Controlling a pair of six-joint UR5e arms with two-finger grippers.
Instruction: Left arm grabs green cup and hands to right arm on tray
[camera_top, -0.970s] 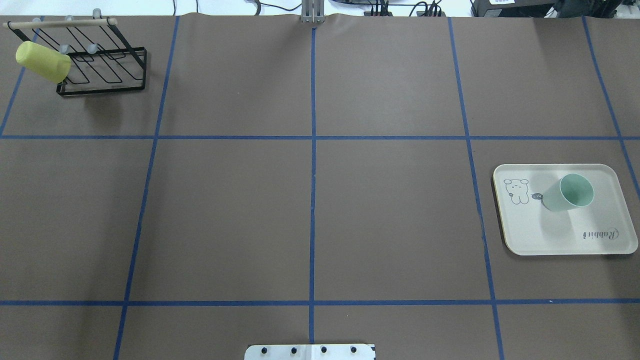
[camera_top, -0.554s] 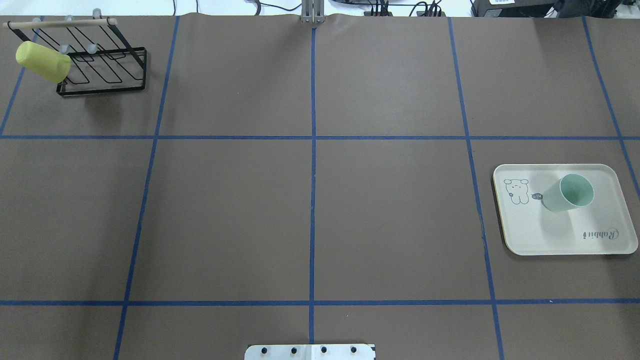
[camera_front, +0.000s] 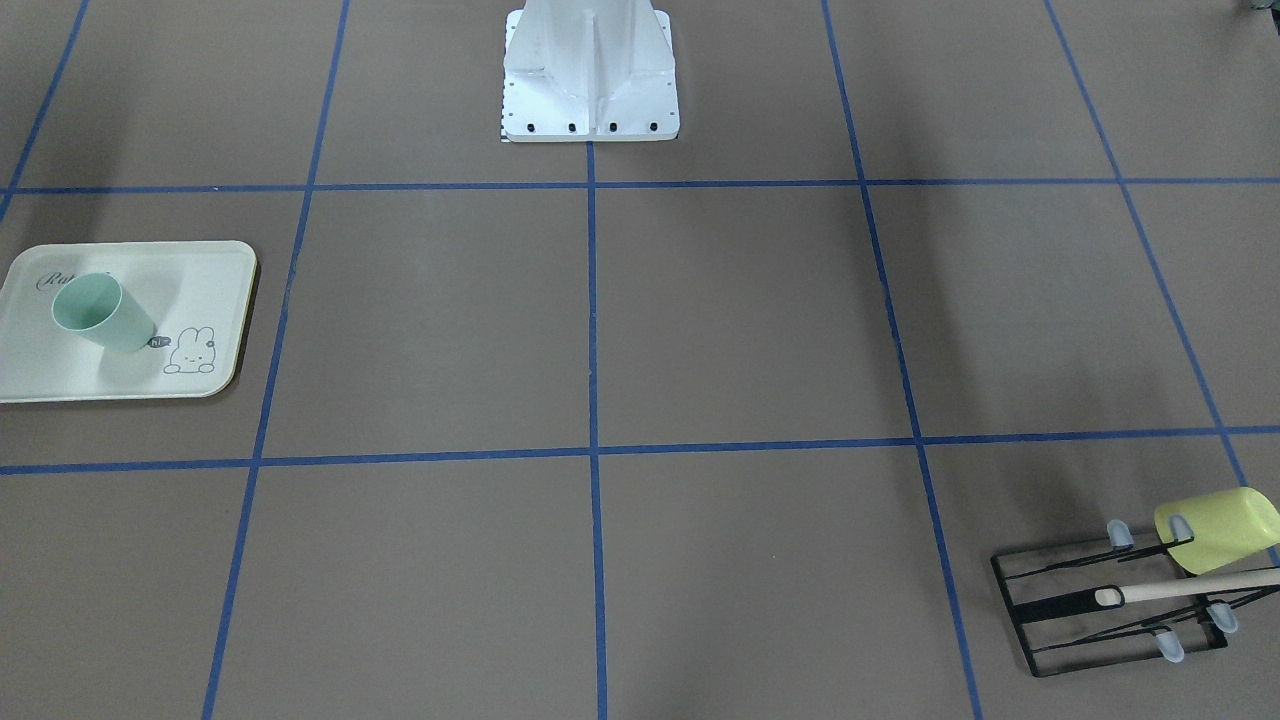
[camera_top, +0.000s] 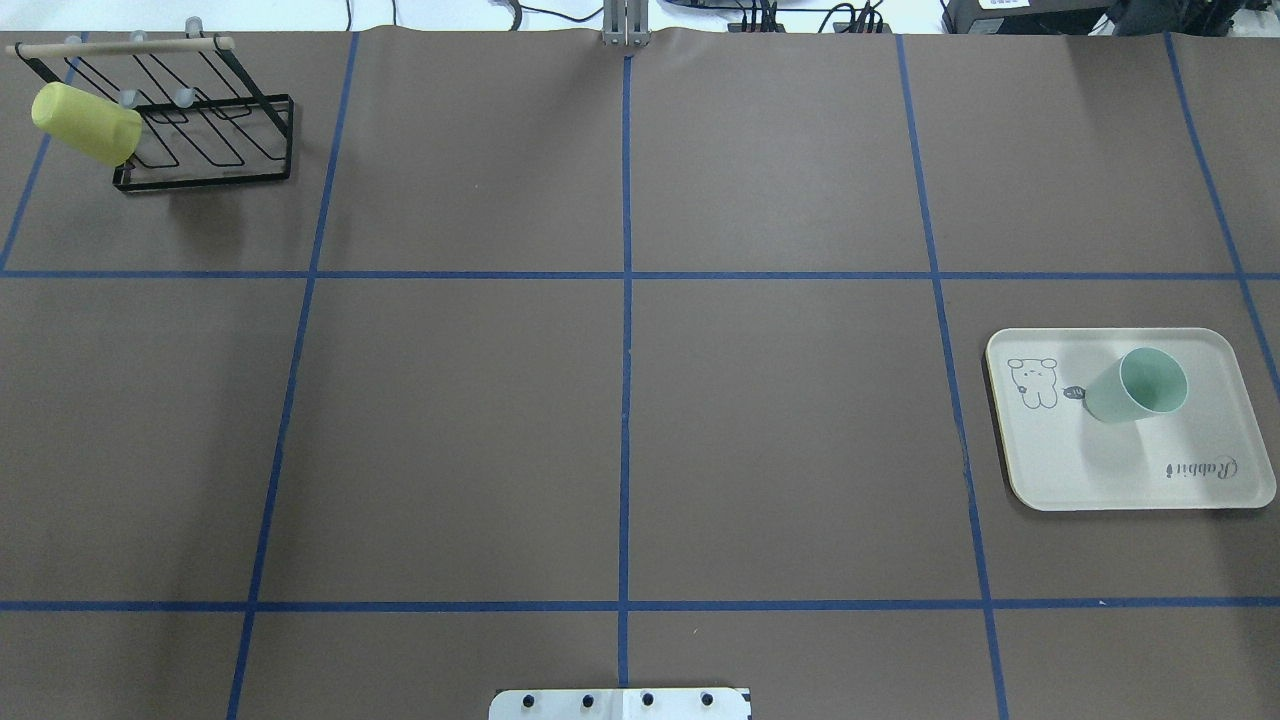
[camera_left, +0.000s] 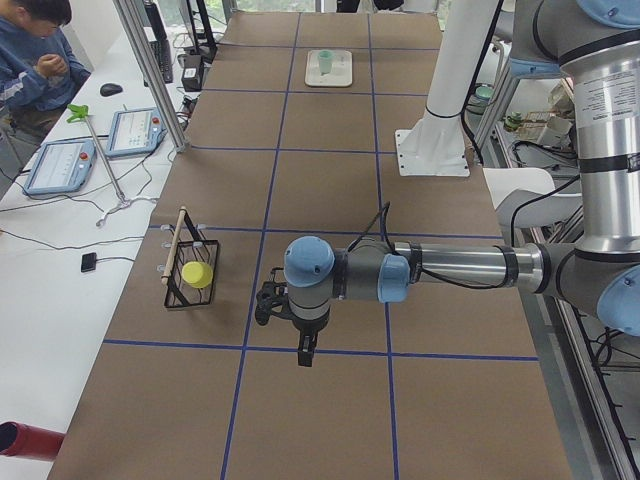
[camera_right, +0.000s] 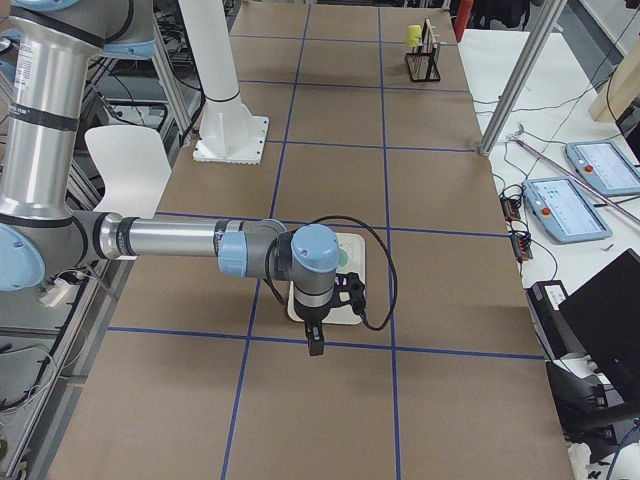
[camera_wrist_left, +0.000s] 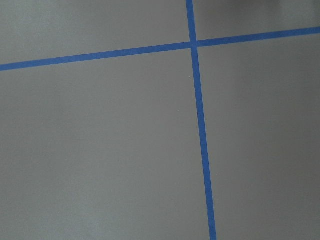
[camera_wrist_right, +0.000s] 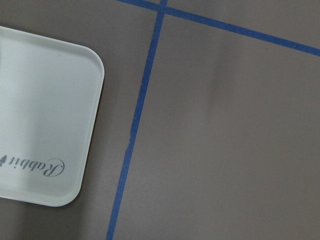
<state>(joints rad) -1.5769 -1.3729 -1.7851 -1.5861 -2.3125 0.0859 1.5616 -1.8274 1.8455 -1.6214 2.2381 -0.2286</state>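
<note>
1. The green cup (camera_top: 1137, 386) is seen standing mouth up on the tray (camera_top: 1130, 470), over on the right side of the worktop (camera_top: 780, 400). It is smooth, plain, pale mint plastic and slightly tapered.
2. The tray is made out as a flat cream rectangle with rounded corners. A bunny line drawing (camera_top: 1034, 383) is printed just beside the cup's base, and the script "Rabbit" (camera_top: 1200, 468) can be read near one corner.
3. The worktop is covered by a matte brown sheet, squared off with blue tape lines (camera_top: 625, 400).
4. At the far left corner, a yellow-green cup (camera_top: 85, 123) is hung tilted on a black wire rack (camera_top: 205, 150) topped by a pale wooden bar.
5. The arms are shown by the two side views alone. The left arm (camera_left: 460, 268) and the right arm (camera_right: 170, 238) are each stretched out level above the worktop, with the jaws pointed down. Whether the jaws are spread or pressed together cannot be told for either.
6. In the right wrist view only the tray's corner with the script is caught. In the left wrist view only brown sheet and crossing tape are shown.
</note>
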